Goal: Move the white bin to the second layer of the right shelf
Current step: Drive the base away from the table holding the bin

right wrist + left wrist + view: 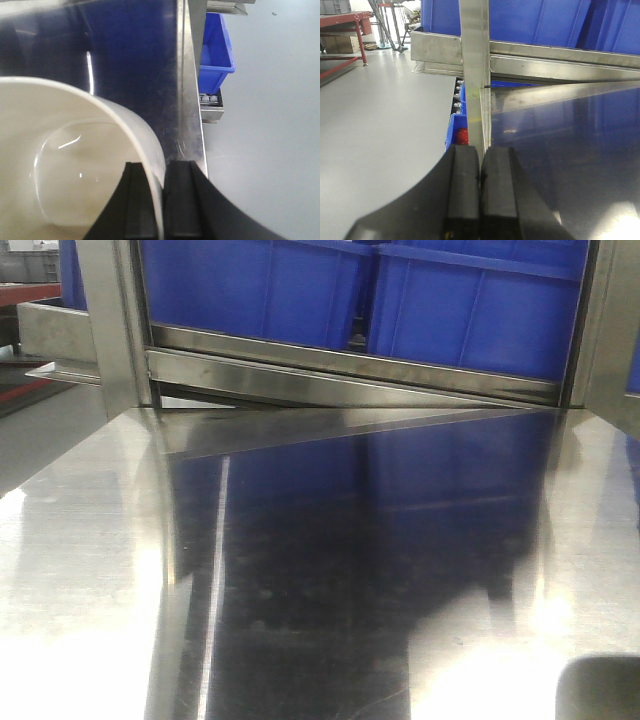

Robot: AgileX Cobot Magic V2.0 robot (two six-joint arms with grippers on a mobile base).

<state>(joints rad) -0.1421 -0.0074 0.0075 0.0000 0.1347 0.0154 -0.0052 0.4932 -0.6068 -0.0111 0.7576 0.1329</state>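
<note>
The white bin (65,165) fills the lower left of the right wrist view, open mouth towards me, over the steel tabletop (130,60) near its right edge. My right gripper (159,172) is shut on the bin's rim, one finger inside the wall and one outside. My left gripper (480,165) is shut and empty, at the tabletop's left edge in front of a steel upright post (475,75). The bin does not show in the front view. A roller rack level is not clearly in view; a few small rollers (210,99) show under a blue crate (216,45).
Blue crates (300,290) stand on a steel rack level behind the mirror-like tabletop (320,540), between two uprights (115,320). A dark blurred shape (600,690) sits at the front right. A lower blue crate holding something red (462,135) sits left of the table. Grey floor lies on both sides.
</note>
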